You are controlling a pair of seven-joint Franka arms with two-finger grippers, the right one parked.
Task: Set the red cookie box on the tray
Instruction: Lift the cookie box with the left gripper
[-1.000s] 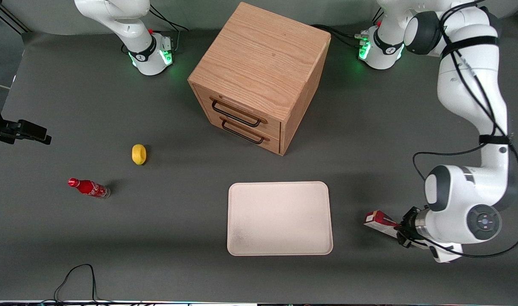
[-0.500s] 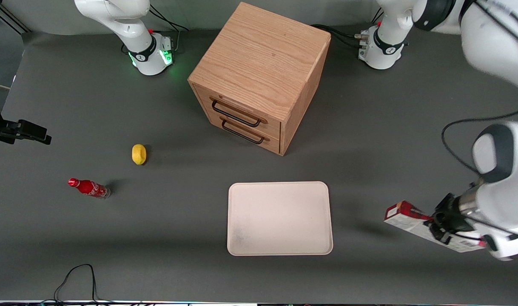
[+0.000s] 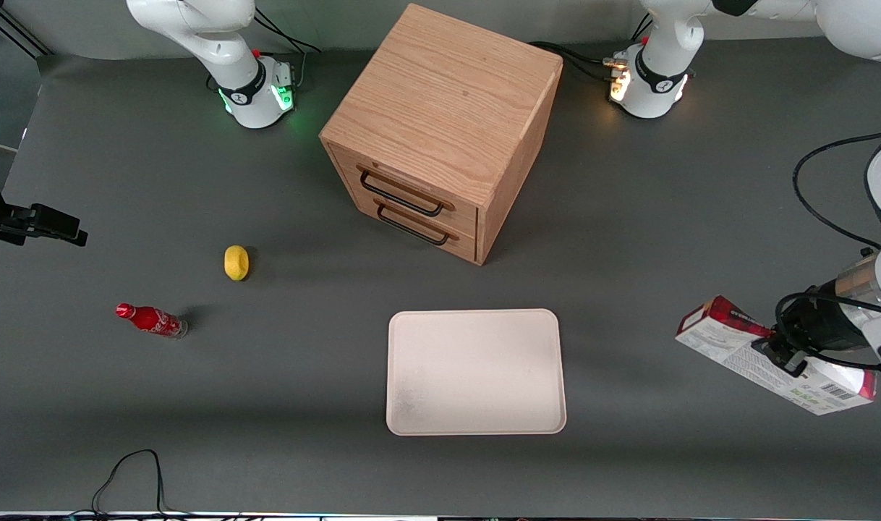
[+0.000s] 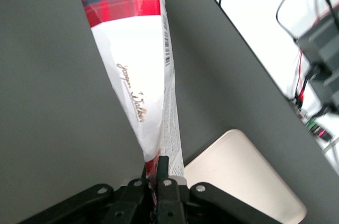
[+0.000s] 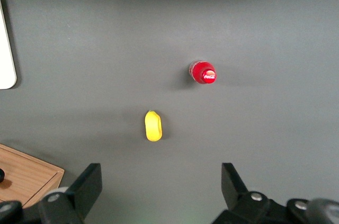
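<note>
The red cookie box (image 3: 744,344) is long and flat, red and white, and hangs in the air toward the working arm's end of the table, clear of the surface. My left gripper (image 3: 784,352) is shut on the box near its middle. In the left wrist view the box (image 4: 137,81) stands out from between the fingertips (image 4: 163,167), which pinch its narrow edge. The tray (image 3: 475,371), pale cream-pink with a low rim, lies flat in the middle of the table near the front camera, well apart from the box. Part of it shows in the left wrist view (image 4: 243,176).
A wooden two-drawer cabinet (image 3: 440,130) stands farther from the camera than the tray. A yellow lemon (image 3: 236,262) and a small red bottle (image 3: 151,320) lie toward the parked arm's end. A black cable (image 3: 133,470) loops at the table's near edge.
My left gripper has risen with the cookie box, lifting it higher above the table and carrying it farther toward the working arm's end. The tray has not moved.
</note>
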